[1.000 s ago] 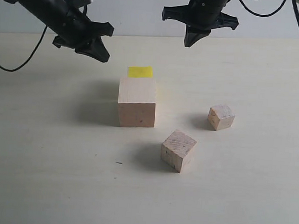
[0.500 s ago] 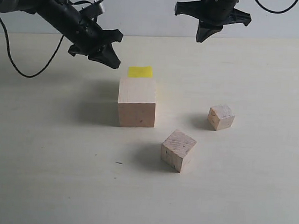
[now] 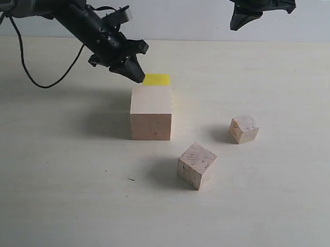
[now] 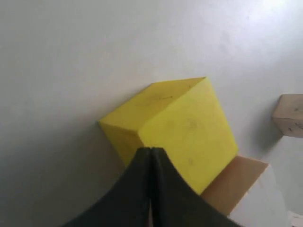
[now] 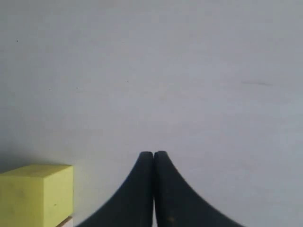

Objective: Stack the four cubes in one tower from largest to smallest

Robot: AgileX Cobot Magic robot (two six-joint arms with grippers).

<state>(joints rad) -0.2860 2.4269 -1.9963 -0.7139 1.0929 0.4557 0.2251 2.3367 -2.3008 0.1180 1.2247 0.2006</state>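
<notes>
Nothing stacked: each cube sits alone on the table [image 3: 53,206], and both grippers are closed on nothing.

The large wood cube [image 3: 151,112] stands near the middle of the table. The yellow cube [image 3: 156,79] is close behind it and mostly hidden in the exterior view; whether the two touch cannot be told. The medium wood cube [image 3: 196,166] sits in front and to the right, turned at an angle and apart from the large one. The small wood cube [image 3: 243,129] lies further right, on its own. The left gripper [image 3: 136,74] hangs at the yellow cube's left edge, fingers pressed together and holding nothing. The right gripper [image 3: 240,23] is high at the back right, well apart from every cube, jaws pressed together and empty.
</notes>
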